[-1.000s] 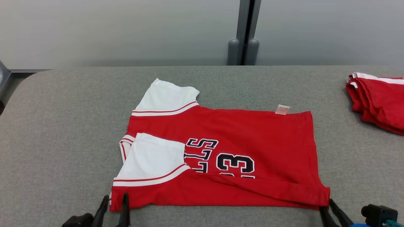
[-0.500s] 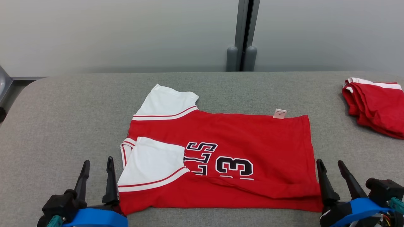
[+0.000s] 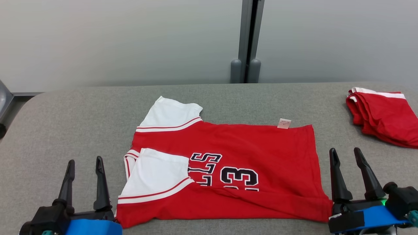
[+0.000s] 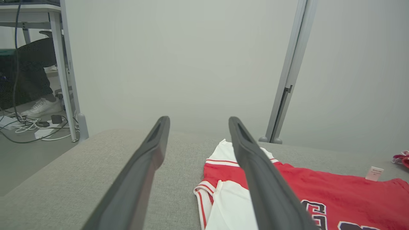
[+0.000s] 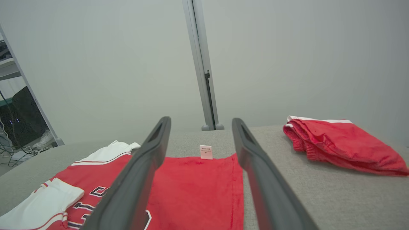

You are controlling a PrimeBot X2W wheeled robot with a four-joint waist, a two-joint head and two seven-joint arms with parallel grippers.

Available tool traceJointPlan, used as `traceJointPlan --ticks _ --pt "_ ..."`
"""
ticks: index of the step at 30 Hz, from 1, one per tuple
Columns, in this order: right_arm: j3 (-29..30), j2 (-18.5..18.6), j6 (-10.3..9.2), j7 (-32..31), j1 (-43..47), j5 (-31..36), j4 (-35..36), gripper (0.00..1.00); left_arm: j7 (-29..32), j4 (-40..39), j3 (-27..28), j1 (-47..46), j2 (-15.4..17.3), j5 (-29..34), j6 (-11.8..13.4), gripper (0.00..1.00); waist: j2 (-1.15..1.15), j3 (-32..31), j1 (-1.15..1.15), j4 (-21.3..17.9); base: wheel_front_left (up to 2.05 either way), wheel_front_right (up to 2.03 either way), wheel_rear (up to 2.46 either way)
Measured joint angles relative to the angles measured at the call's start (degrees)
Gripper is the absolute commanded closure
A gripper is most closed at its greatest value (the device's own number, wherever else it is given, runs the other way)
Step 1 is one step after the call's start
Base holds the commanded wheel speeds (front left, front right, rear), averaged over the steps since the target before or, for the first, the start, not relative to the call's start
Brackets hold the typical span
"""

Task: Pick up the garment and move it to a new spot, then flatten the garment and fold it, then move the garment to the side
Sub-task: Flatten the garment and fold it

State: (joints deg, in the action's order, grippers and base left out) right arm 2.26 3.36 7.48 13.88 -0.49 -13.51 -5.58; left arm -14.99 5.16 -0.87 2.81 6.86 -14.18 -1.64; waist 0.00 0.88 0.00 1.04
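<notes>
The garment (image 3: pixel 248 153) is a red jersey with white sleeves and black lettering, lying flat on the grey table (image 3: pixel 65 124) with its near long edge folded over. My left gripper (image 3: pixel 84 161) stands open just left of the jersey's near left corner, holding nothing. My right gripper (image 3: pixel 345 150) stands open just right of the near right corner, also free of cloth. The left wrist view shows the white sleeves of the garment (image 4: pixel 335 195) beyond its fingers (image 4: pixel 255 169). In the right wrist view the garment (image 5: pixel 195 188) and its hem tag lie between and below the fingers (image 5: pixel 258 172).
A second folded red garment (image 3: pixel 382 114) lies at the table's far right, also seen as the folded red garment (image 5: pixel 338 140) in the right wrist view. A grey partition wall with a vertical post (image 3: pixel 245 39) stands behind the table. Cables and a desk leg (image 4: pixel 67 80) sit off the left edge.
Both grippers have let go of the jersey's near corners, opened wide and drawn back and up from the cloth. The head camera has tilted, shifting the whole picture downward.
</notes>
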Motion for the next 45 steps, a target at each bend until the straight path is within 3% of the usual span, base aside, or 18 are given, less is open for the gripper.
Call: traceJointPlan --ticks 9,27,32,39,45 --pt "-0.9 -0.3 0.0 0.3 4.2 2.6 2.9 0.0 0.0 0.6 -0.2 2.5 0.4 3.2 0.0 0.0 0.0 -1.2 0.0 0.4 0.0 0.0 0.0" --pt "-1.8 -0.5 0.0 -2.3 4.2 3.7 -2.0 0.0 0.0 7.4 -1.8 1.2 1.9 3.6 -1.0 0.0 0.0 -1.0 0.0 -0.1 0.0 0.0 0.0" --pt "-1.7 0.1 0.0 -4.3 -2.0 4.6 -3.1 0.0 1.2 9.0 -2.5 -6.2 4.0 3.2 -2.5 0.0 0.0 1.2 0.0 -0.7 0.0 0.0 0.0" --pt "-3.0 3.8 0.0 -8.7 -15.8 5.4 -6.7 0.0 4.7 13.2 -5.5 -23.0 7.5 2.5 -4.9 0.0 0.0 6.8 0.0 -2.3 0.0 0.0 0.0" --pt "-4.2 7.6 0.0 -13.7 -28.5 5.0 -10.9 0.0 8.5 18.7 -8.7 -38.5 10.1 -0.4 -5.5 0.0 0.0 13.5 0.01 -3.9 0.0 0.0 0.0"
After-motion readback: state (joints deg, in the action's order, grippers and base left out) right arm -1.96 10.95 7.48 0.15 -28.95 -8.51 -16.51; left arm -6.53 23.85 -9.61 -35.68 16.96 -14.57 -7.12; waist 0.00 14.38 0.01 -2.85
